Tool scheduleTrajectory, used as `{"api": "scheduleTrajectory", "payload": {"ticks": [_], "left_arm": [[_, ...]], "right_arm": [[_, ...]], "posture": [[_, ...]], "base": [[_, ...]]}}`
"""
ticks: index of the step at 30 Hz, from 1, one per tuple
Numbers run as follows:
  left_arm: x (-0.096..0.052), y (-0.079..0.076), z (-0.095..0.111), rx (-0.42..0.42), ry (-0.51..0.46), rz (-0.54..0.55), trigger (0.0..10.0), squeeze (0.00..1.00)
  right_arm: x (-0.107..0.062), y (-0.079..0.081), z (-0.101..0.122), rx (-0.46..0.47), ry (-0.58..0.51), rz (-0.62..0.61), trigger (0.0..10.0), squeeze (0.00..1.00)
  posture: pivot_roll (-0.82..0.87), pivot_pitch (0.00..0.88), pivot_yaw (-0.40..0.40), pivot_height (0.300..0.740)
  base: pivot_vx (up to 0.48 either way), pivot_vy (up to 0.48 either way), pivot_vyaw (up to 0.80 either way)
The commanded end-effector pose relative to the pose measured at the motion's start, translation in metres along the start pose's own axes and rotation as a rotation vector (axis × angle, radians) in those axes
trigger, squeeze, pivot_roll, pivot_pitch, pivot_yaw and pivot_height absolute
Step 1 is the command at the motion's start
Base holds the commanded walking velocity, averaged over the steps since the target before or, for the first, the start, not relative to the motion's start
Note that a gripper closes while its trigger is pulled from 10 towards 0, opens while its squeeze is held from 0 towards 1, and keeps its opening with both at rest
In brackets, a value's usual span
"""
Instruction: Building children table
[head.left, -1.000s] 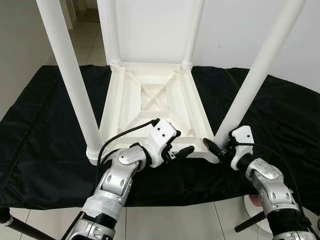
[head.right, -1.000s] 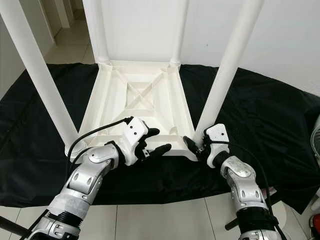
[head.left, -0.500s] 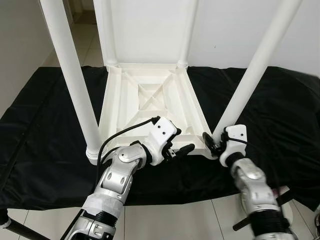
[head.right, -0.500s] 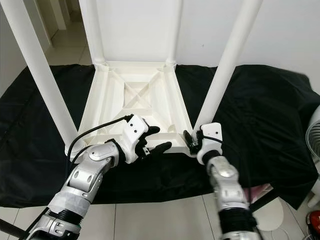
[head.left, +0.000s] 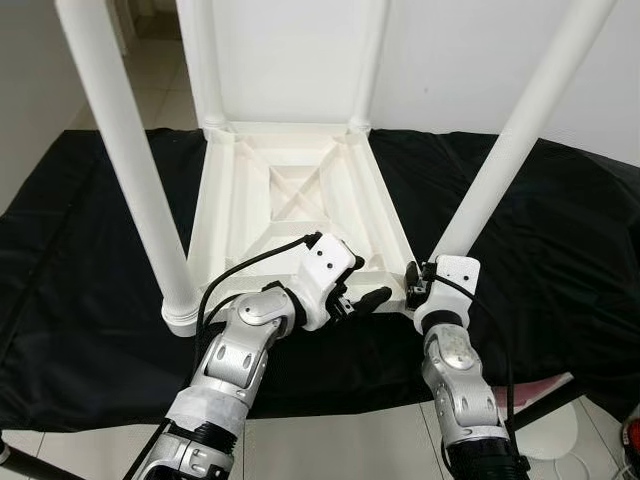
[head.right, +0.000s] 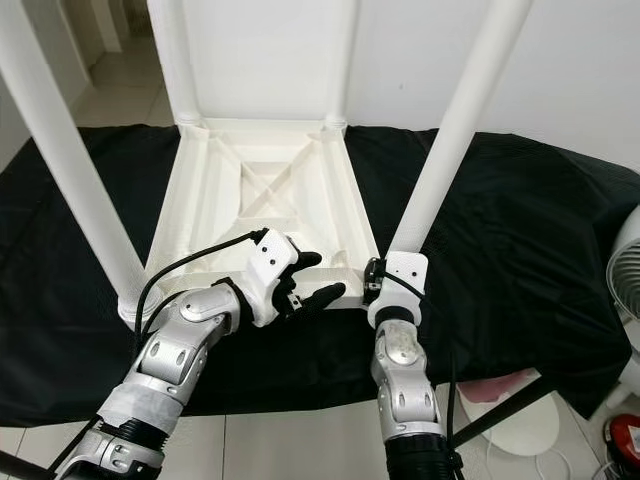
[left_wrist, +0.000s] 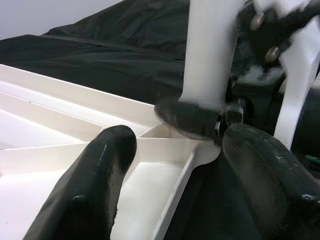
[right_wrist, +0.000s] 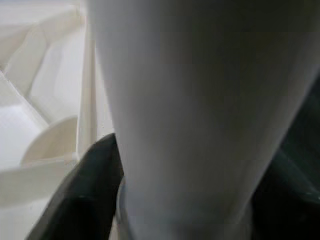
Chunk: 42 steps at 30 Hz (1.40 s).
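The right tool (head.left: 418, 285) now sits closer in against the base of the near-right leg (head.left: 495, 170), its forearm swung from a rightward slant to nearly straight under the white table top's (head.left: 290, 200) near-right corner, fingers wrapped around the leg's foot.

Silver arms, white wrists, black cables

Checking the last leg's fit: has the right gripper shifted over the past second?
Yes. The right gripper has swung in from the outer side of the near right leg and now closes on its base, by the tabletop corner.
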<state>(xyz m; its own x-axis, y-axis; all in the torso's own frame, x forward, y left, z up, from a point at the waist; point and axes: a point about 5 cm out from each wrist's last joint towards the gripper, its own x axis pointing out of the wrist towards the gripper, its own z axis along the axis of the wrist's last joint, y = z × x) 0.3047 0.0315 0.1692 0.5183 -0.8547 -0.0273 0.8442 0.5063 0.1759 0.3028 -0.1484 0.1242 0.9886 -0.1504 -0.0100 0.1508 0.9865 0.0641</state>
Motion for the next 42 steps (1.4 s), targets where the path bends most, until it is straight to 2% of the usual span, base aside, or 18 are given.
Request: {"api": "scheduleTrajectory", "payload": {"ticks": [1, 4, 6, 10, 11, 12, 19, 21, 27, 28, 30, 31, 33, 34, 42], "left_arm": [[0.002, 0.005, -0.002, -0.001, 0.015, 0.123, 10.0, 0.00], [0.002, 0.005, -0.002, -0.002, 0.014, 0.122, 10.0, 0.00], [0.003, 0.004, -0.001, -0.005, 0.010, 0.124, 10.0, 0.00], [0.004, 0.004, -0.002, -0.007, 0.010, 0.125, 10.0, 0.00], [0.004, 0.003, -0.002, -0.008, 0.010, 0.123, 10.0, 0.00], [0.004, 0.003, -0.002, -0.008, 0.010, 0.123, 10.0, 0.00], [0.005, 0.003, -0.002, -0.007, 0.010, 0.118, 10.0, 0.00], [0.005, 0.003, -0.002, -0.007, 0.010, 0.118, 10.0, 0.00], [0.007, 0.004, 0.000, 0.002, 0.007, 0.113, 10.0, 0.00], [0.007, 0.004, 0.000, 0.003, 0.006, 0.114, 10.0, 0.00], [0.007, 0.004, 0.000, 0.005, 0.005, 0.114, 10.0, 0.00], [0.007, 0.004, 0.000, 0.005, 0.005, 0.111, 10.0, 0.00], [0.007, 0.003, 0.001, 0.006, 0.005, 0.110, 10.0, 0.00], [0.006, 0.003, 0.000, 0.009, 0.007, 0.105, 10.0, 0.00], [0.000, -0.001, -0.008, 0.033, 0.052, 0.048, 10.0, 0.00]], "right_arm": [[-0.003, -0.004, -0.012, 0.020, 0.056, -0.007, 10.0, 1.00], [-0.002, -0.006, -0.008, 0.039, 0.034, 0.003, 10.0, 1.00], [-0.002, -0.008, -0.002, 0.080, -0.014, 0.077, 10.0, 1.00], [-0.004, -0.015, 0.004, 0.070, -0.063, 0.176, 10.0, 1.00], [-0.003, -0.034, 0.010, 0.003, -0.076, 0.254, 10.0, 0.00], [-0.002, -0.041, 0.012, -0.017, -0.073, 0.286, 10.0, 0.00], [0.003, -0.056, 0.021, -0.114, -0.073, 0.435, 10.0, 0.00], [0.003, -0.056, 0.021, -0.114, -0.073, 0.435, 10.0, 0.00], [0.009, -0.048, 0.020, -0.151, -0.059, 0.624, 10.0, 0.00], [0.011, -0.044, 0.017, -0.164, -0.047, 0.658, 7.8, 0.00], [0.011, -0.042, 0.015, -0.174, -0.039, 0.680, 7.8, 0.00], [0.012, -0.041, 0.013, -0.182, -0.026, 0.704, 3.8, 0.00], [0.013, -0.040, 0.012, -0.187, -0.018, 0.718, 3.8, 0.00], [0.013, -0.040, 0.011, -0.187, -0.011, 0.725, 0.0, 0.00], [0.015, -0.043, 0.003, -0.185, 0.017, 0.753, 0.0, 0.00]], "posture": [[0.00, 0.056, -0.028, 0.740], [0.00, 0.057, -0.028, 0.740], [0.00, 0.056, -0.034, 0.740], [0.00, 0.057, -0.034, 0.740], [-0.01, 0.055, -0.034, 0.740], [-0.01, 0.055, -0.034, 0.740], [-0.01, 0.050, -0.030, 0.740], [-0.01, 0.050, -0.030, 0.740], [0.00, 0.033, -0.027, 0.740], [0.01, 0.028, -0.026, 0.740], [0.01, 0.028, -0.026, 0.740], [0.01, 0.024, -0.025, 0.740], [0.01, 0.024, -0.025, 0.740], [0.01, 0.022, -0.025, 0.740], [0.02, 0.018, -0.024, 0.740]], "base": [[0.000, 0.000, 0.00], [0.000, 0.000, 0.00], [0.000, 0.000, 0.00], [0.000, 0.000, 0.00], [0.000, 0.000, 0.00], [0.000, 0.000, 0.00], [0.000, 0.000, 0.00], [0.000, 0.000, 0.00], [0.000, 0.000, 0.00], [0.000, 0.000, 0.00], [0.000, 0.000, 0.00], [0.000, 0.000, 0.00], [0.000, 0.000, 0.00], [0.000, 0.000, 0.00], [0.000, 0.000, 0.00]]}}
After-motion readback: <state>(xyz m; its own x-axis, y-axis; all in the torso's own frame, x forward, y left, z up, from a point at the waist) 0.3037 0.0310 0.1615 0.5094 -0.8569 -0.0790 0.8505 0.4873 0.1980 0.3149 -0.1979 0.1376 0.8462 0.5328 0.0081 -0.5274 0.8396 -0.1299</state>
